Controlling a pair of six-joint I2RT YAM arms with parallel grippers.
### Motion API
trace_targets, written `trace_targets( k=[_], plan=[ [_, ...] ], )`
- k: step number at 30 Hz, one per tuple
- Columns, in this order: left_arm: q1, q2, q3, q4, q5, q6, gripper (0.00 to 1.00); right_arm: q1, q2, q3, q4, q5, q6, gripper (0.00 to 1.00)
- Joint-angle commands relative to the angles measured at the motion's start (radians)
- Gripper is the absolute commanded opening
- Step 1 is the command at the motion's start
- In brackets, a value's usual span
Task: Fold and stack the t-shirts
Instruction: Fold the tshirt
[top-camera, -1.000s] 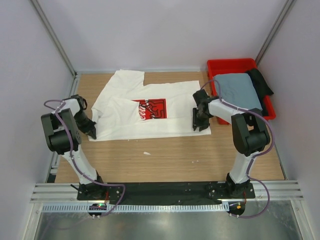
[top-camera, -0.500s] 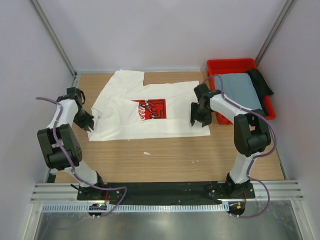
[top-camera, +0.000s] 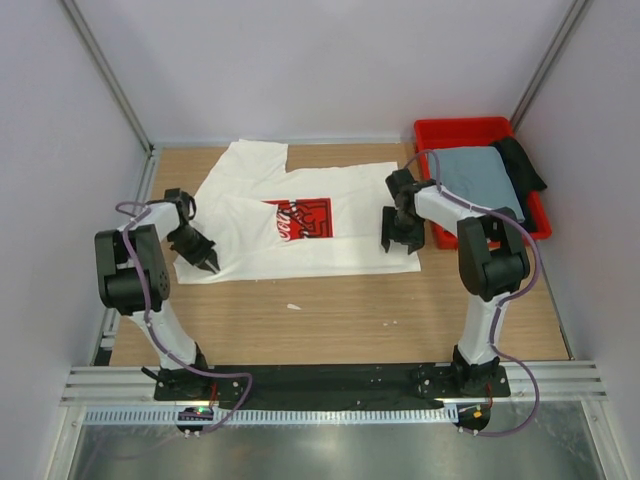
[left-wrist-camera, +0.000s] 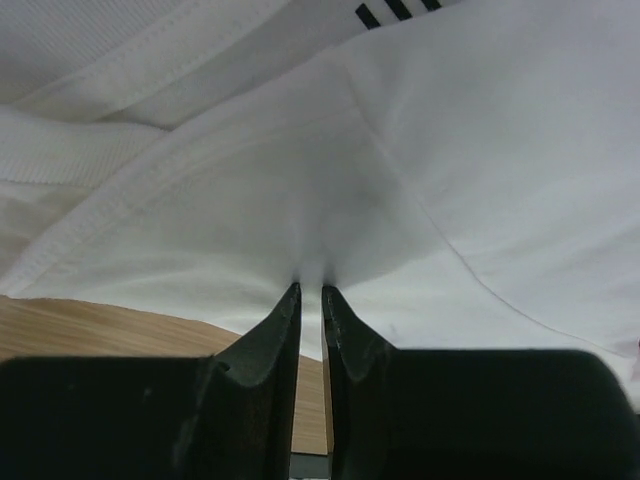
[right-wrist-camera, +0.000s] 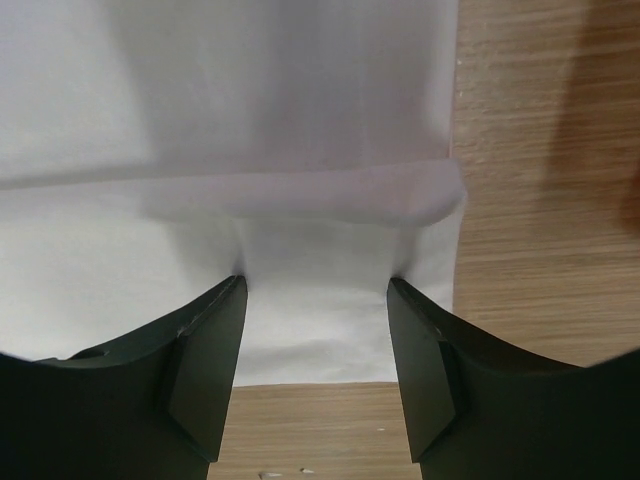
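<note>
Left tool (left-wrist-camera: 310, 290) touches white t-shirt (top-camera: 340, 245), lying crosswise, hem rightward; right tool (right-wrist-camera: 315, 285) spread wide.

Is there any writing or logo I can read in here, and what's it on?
Red square print on the white t-shirt: white lettering, too small and blurred to read.
Grey-blue t-shirt, red bin: no text visible.

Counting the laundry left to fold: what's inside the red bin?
A grey-blue shirt lies in the red bin, with dark cloth at its right edge. Anything beneath is covered.
</note>
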Motion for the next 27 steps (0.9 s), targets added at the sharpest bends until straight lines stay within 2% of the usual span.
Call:
trace_targets(
  k=[1, 7, 13, 17, 18, 21, 25, 27],
  plan=[
    [0.041, 0.009, -0.062, 0.029, -0.013, -0.005, 0.15, -0.007, -0.019, -0.056, 0.027, 0.037, -0.014, 0.64],
    [0.135, -0.015, -0.140, 0.006, -0.063, 0.030, 0.15, -0.007, -0.083, -0.195, 0.055, -0.002, 0.012, 0.65],
    [0.158, -0.098, -0.116, -0.031, -0.060, 0.070, 0.16, 0.027, -0.183, -0.260, 0.038, -0.055, 0.034, 0.65],
    [0.153, -0.205, -0.080, -0.060, -0.040, 0.085, 0.25, 0.028, -0.223, -0.195, -0.022, -0.056, 0.026, 0.66],
    [0.149, -0.225, -0.064, -0.068, -0.040, 0.088, 0.32, 0.028, -0.223, -0.173, -0.033, -0.052, 0.022, 0.67],
    [0.133, -0.302, -0.027, -0.063, -0.040, 0.096, 0.42, 0.028, -0.191, -0.078, -0.043, -0.042, 0.011, 0.70],
    [0.098, -0.289, 0.015, -0.030, -0.011, 0.122, 0.43, 0.027, -0.102, 0.028, -0.034, -0.056, 0.020, 0.71],
    [0.081, -0.221, 0.030, -0.025, -0.009, 0.128, 0.36, 0.028, -0.068, 0.043, -0.017, -0.091, 0.026, 0.71]
  ],
)
